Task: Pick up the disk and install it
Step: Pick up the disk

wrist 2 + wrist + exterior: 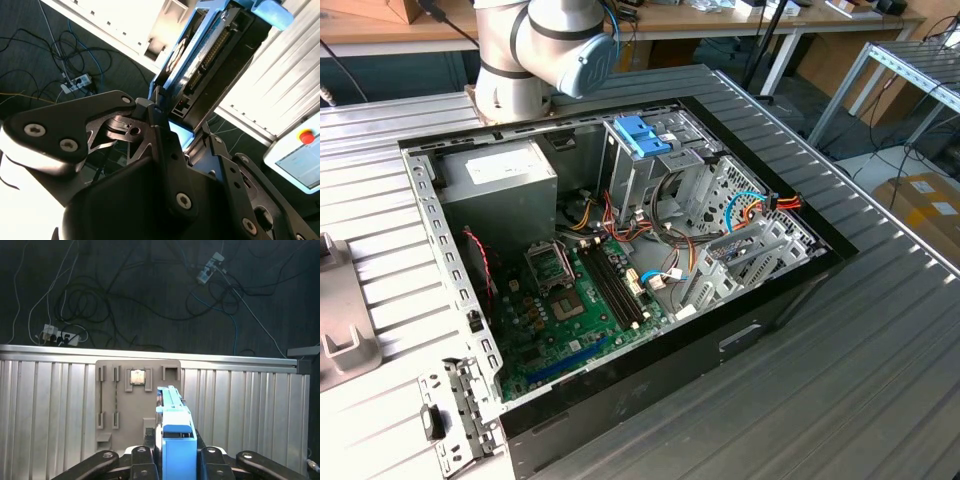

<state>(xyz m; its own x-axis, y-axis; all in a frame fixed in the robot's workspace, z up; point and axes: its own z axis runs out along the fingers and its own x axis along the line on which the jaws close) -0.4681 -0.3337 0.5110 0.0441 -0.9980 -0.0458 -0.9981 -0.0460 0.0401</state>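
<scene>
The disk is held edge-on between my gripper's fingers, its blue plastic rail facing the first wrist camera. In the second wrist view the disk shows its dark body, connector edge and a blue rail end, clamped by the gripper above the ribbed table's edge. The gripper is shut on it. The open computer case lies on its side in the exterior view, with a metal drive cage carrying a blue latch near its far side.
A grey power supply, the motherboard and loose cables fill the case. A grey fixture plate with slots and a small chip lies on the ribbed table. The arm's base stands behind the case. Cables lie on the dark floor.
</scene>
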